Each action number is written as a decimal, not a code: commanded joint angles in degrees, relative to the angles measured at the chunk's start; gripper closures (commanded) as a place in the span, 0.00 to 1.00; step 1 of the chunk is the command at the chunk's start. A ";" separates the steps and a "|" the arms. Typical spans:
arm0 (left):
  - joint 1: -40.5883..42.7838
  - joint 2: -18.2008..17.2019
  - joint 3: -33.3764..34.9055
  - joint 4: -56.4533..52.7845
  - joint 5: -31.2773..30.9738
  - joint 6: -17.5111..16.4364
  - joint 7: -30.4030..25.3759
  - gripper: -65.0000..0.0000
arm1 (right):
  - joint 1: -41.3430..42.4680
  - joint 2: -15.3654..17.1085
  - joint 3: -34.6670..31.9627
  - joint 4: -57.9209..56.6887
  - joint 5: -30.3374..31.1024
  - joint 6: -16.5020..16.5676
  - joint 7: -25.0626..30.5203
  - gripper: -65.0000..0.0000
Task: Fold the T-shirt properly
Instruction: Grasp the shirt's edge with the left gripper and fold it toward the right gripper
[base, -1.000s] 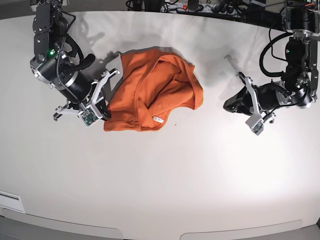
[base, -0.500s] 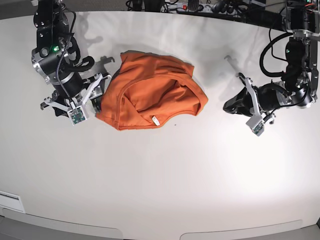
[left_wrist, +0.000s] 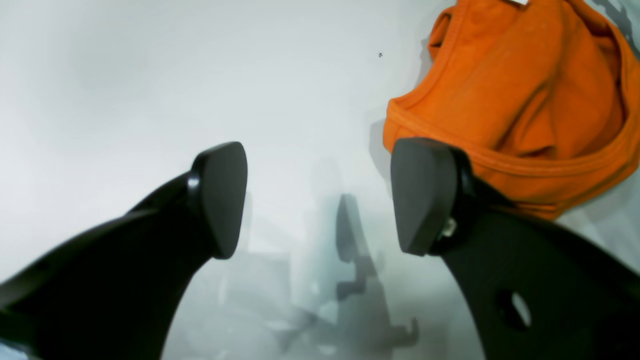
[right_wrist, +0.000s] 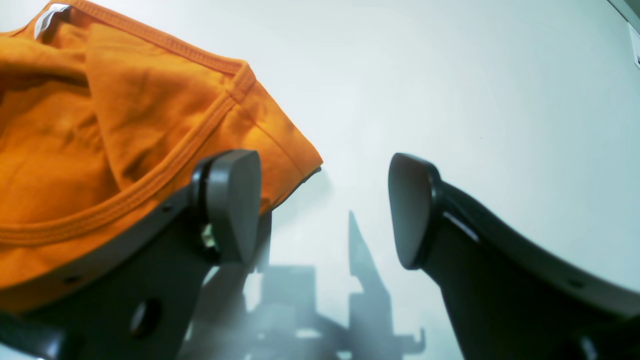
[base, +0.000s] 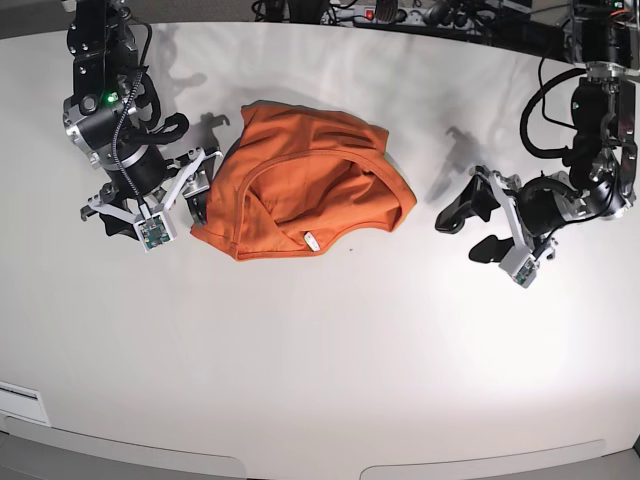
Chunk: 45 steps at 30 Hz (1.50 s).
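Note:
The orange T-shirt (base: 300, 185) lies crumpled in a heap on the white table (base: 320, 350), its small white tag (base: 312, 240) near its front edge. My right gripper (base: 155, 210) stands open just left of the heap. In the right wrist view the right gripper (right_wrist: 322, 207) holds nothing, and one finger (right_wrist: 232, 205) sits in front of the T-shirt's (right_wrist: 125, 125) hemmed corner. My left gripper (base: 470, 232) is open, well to the right of the shirt. The left wrist view shows the left gripper (left_wrist: 320, 197) empty, with the T-shirt (left_wrist: 525, 100) beyond one finger.
Cables and a power strip (base: 380, 12) run along the table's back edge. A white label (base: 20, 400) lies at the front left. The table's curved front edge (base: 300, 470) is near the bottom of the base view.
My right gripper opened, let go of the shirt's corner and drew back left. The shirt settled into a rounder heap. My left gripper went from shut to open.

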<state>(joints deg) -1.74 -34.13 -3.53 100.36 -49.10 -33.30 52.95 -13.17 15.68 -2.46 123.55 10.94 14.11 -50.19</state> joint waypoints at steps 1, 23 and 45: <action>-0.98 -0.42 0.15 0.76 -1.31 -0.79 -0.81 0.30 | 0.68 0.35 0.26 1.25 0.13 -0.17 1.55 0.35; -5.18 6.64 13.16 -4.15 11.41 -3.17 -4.94 0.82 | 0.68 0.37 0.26 1.25 0.11 1.09 1.70 0.36; -16.57 6.67 13.18 -3.96 3.32 -6.70 -4.96 1.00 | 0.66 0.35 0.26 1.25 0.22 2.51 1.77 0.36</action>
<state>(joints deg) -16.93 -26.83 10.11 95.46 -44.71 -39.51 49.43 -13.17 15.68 -2.46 123.59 10.92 16.84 -50.00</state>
